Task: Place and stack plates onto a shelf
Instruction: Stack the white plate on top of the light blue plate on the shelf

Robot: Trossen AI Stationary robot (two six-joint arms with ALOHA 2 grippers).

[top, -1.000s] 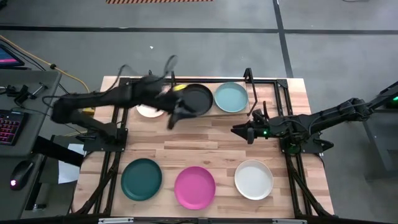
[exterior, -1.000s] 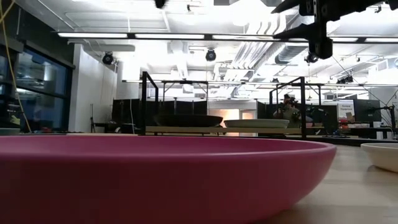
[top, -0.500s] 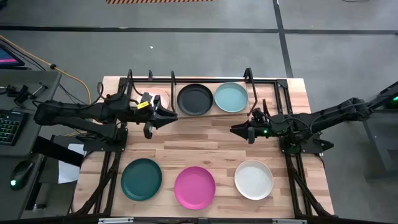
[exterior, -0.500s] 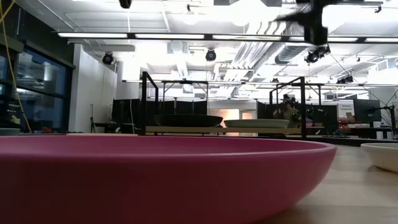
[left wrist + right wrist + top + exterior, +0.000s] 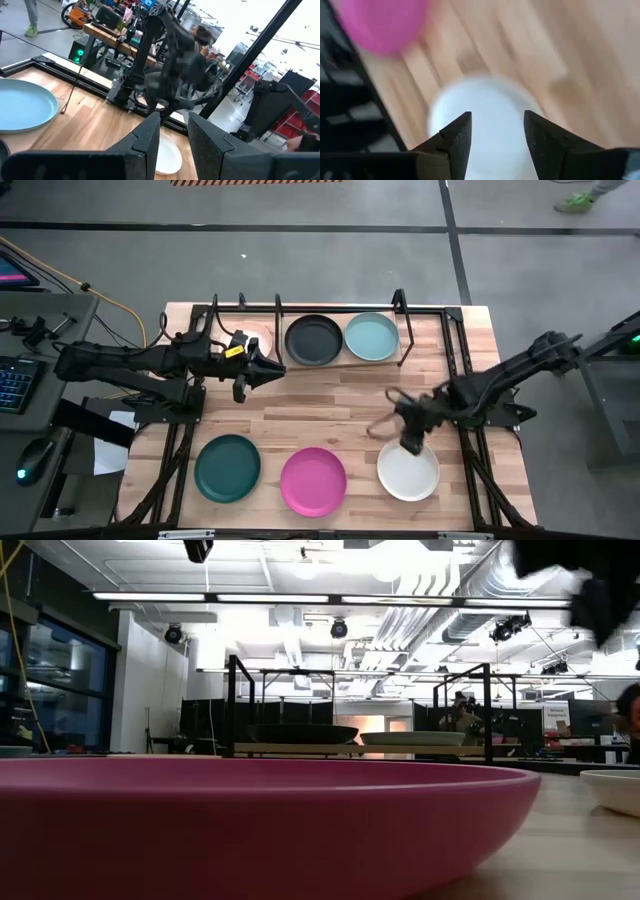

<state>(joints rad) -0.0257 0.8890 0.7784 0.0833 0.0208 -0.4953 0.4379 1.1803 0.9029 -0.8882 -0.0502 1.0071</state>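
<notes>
Two arms show; the right gripper [image 5: 410,442] has swung down over the white plate's [image 5: 408,470] far edge, fingers apart. The left gripper [image 5: 270,369] stays beside the shelf [image 5: 420,338], fingers slightly apart, holding nothing. Black plate [image 5: 313,339] and blue plate [image 5: 371,337] lie on the shelf.

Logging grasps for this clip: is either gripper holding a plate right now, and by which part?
Neither. The right gripper is open above the round white plate, not touching it; the left gripper is open and empty.

Dark arms, black-fingered hands
</notes>
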